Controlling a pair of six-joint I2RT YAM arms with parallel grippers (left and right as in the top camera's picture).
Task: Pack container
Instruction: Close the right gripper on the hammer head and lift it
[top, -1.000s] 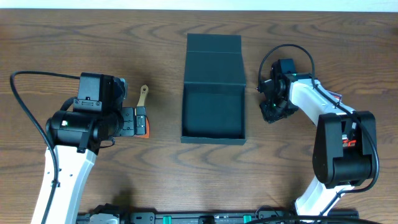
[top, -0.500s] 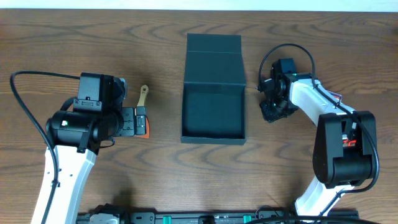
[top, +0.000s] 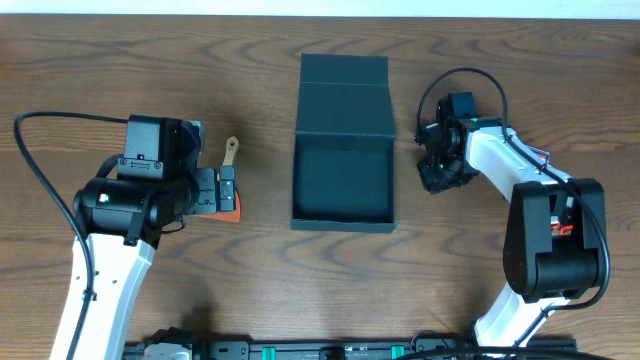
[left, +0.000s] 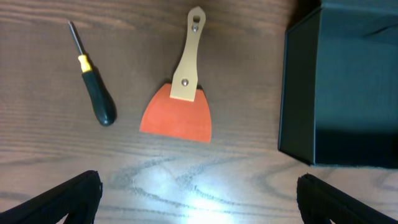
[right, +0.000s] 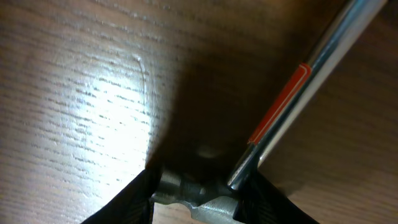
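Container (top: 343, 185): open, empty, centre of worktop (top: 150, 60) between the arms, lid laid back. Left tool (left: 199, 199): spread wide, holding nothing, over scraper (left: 177, 115) (screwdriver (left: 93, 93) just beside); shifted only slightly in the last second. Right tool (right: 199, 199): also barely moved, closed against hammer (right: 273, 118) head on both sides, hammer seemingly on worktop. Judged: nothing packed yet; hammer lift looks next.

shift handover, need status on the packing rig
Left gripper open, above scraper. Right gripper astride hammer head, grip unclear. Container open, empty. Nothing blocking it.
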